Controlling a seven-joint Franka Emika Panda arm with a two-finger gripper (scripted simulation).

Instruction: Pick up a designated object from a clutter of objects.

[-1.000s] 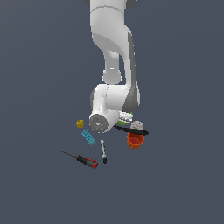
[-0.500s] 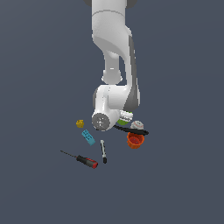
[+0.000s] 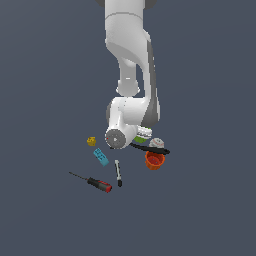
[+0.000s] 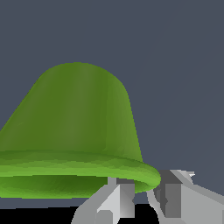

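In the exterior view the arm has hardly moved since a second ago, hunched over the lime-green cup (image 3: 144, 134) just beside the orange-red cup (image 3: 154, 160), while the wrist view shows the fingers (image 4: 114, 202) straddling its thick rim, apparently mid-grasp though closure is unclear, so squeezing and lifting should follow.

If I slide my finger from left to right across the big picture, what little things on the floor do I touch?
Screwdriver → yellow block → cyan brick → marker → orange cup. The spatula, ball and green cup crowd together under the arm, so I skipped them.
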